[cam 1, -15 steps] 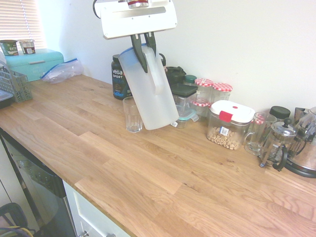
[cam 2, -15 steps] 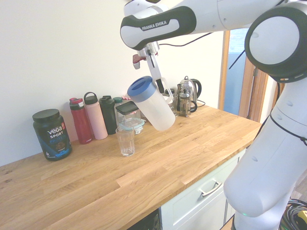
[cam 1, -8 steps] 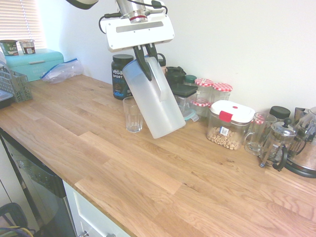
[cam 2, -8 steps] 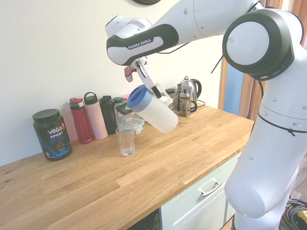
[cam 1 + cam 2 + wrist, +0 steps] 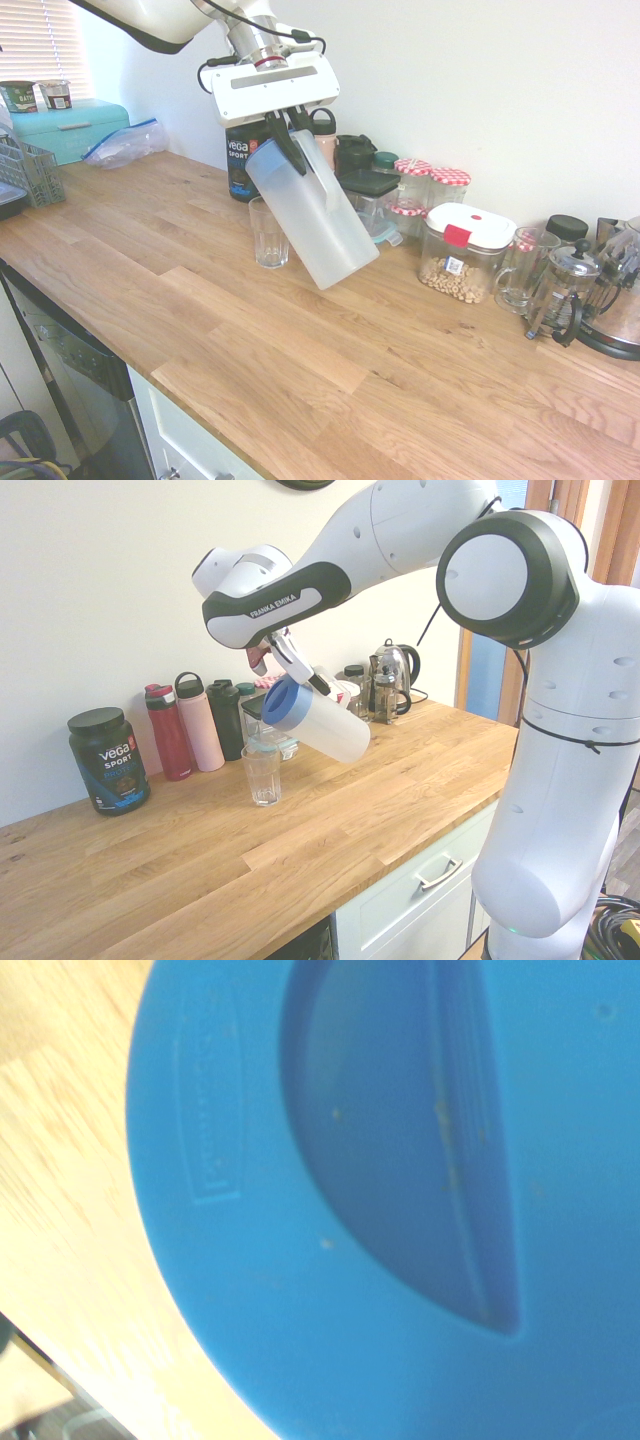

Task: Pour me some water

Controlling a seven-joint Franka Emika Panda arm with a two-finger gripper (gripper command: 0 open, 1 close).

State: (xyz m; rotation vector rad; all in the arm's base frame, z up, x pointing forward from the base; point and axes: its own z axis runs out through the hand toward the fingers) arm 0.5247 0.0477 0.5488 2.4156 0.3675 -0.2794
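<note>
My gripper [image 5: 288, 132] [image 5: 291, 668] is shut on the handle of a translucent white pitcher [image 5: 312, 212] [image 5: 320, 723] with a blue lid [image 5: 281, 702] [image 5: 400, 1210]. The pitcher hangs in the air, tipped steeply with its lid end toward a clear drinking glass [image 5: 268, 232] [image 5: 262, 774] that stands upright on the wooden counter [image 5: 300, 330]. The lid sits just above and beside the glass's rim. I see no water stream. The blue lid fills the wrist view.
Along the wall stand a black Vega tub [image 5: 108, 759], red, pink and dark bottles [image 5: 170, 731], jars with red checked lids [image 5: 432, 186], a cereal container [image 5: 463, 251], a glass mug [image 5: 520, 268], a French press [image 5: 562, 290] and a kettle [image 5: 390, 678]. A teal bread box [image 5: 70, 126] sits far along the counter.
The arm has come down and swung the pitcher over, tipping it further toward the glass. Its lid now sits lower and closer to the glass's rim.
</note>
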